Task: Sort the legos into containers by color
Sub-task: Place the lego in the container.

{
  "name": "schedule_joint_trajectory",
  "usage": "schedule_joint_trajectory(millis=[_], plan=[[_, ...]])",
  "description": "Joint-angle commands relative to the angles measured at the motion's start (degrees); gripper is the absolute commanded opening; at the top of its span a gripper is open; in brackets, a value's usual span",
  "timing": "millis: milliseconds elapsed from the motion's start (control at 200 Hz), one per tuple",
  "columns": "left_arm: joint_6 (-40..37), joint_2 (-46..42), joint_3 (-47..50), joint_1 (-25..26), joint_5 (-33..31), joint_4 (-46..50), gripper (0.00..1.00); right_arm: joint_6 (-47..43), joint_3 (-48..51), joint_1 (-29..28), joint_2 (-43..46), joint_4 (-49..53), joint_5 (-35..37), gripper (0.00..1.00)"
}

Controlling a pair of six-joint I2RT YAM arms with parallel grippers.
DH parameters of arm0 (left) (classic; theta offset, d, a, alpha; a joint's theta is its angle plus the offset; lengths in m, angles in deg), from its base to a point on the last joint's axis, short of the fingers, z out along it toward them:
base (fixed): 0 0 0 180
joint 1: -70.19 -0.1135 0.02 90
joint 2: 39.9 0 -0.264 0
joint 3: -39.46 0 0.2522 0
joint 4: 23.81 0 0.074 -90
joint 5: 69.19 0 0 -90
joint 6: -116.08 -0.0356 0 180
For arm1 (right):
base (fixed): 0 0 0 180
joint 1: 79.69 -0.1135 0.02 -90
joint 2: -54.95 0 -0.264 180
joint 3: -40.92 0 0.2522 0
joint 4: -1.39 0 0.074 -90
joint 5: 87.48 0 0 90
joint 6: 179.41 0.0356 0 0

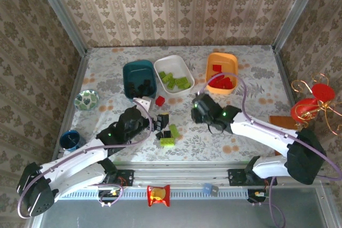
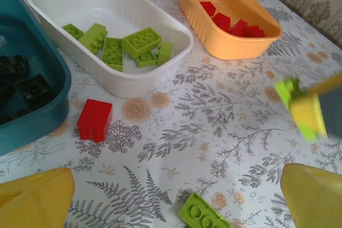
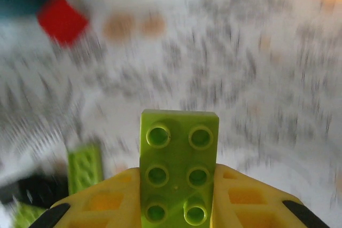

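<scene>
My right gripper [image 3: 179, 185] is shut on a lime green lego [image 3: 179, 153], studs facing the camera, lifted off the table near its middle [image 1: 200, 108]. It also appears blurred in the left wrist view [image 2: 304, 111]. My left gripper [image 2: 176, 201] stands open above the cloth, with a red lego [image 2: 94, 119] ahead of it on the left and a green lego [image 2: 203, 214] just below it. At the back are the teal tub [image 1: 127, 70] with black legos, the white tub [image 1: 176, 59] with green ones, and the orange tub [image 1: 222, 55] with red ones.
Loose black and green legos [image 1: 166, 134] lie between the arms near the front. A small round patterned dish [image 1: 86, 99] and a blue cup [image 1: 69, 140] sit at the left. A red object on a wire stand [image 1: 312, 102] is beyond the right edge. Metal frame posts border the table.
</scene>
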Motion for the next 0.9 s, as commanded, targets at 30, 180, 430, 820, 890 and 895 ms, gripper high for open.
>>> schedule_joint_trajectory(millis=[30,180,430,820,890,895], plan=[[1.2,-1.1,0.4,-0.4,-2.4,3.3,1.00,-6.5,-11.0,4.3,-11.6,-7.6,-2.1,0.30],[2.1,-1.6,0.2,-0.3,-2.4,5.4,1.00,-9.0,-26.4,6.7,-27.7,-7.6,0.3,0.30],[2.1,-4.3,0.3,-0.5,-2.3,8.2,1.00,-8.2,-46.7,9.0,-44.0,-1.8,-1.8,0.44],[1.3,1.7,-2.4,-1.0,3.5,10.9,0.98,-8.0,-36.3,8.4,-31.1,-4.8,-3.6,0.76],[1.8,6.0,-4.3,-1.1,3.8,12.8,0.96,-7.7,-31.0,7.5,-27.1,-5.8,-3.4,0.76],[1.8,6.4,-4.5,-1.1,3.8,12.9,0.96,-7.6,-30.6,7.5,-26.8,-5.8,-3.4,0.76]])
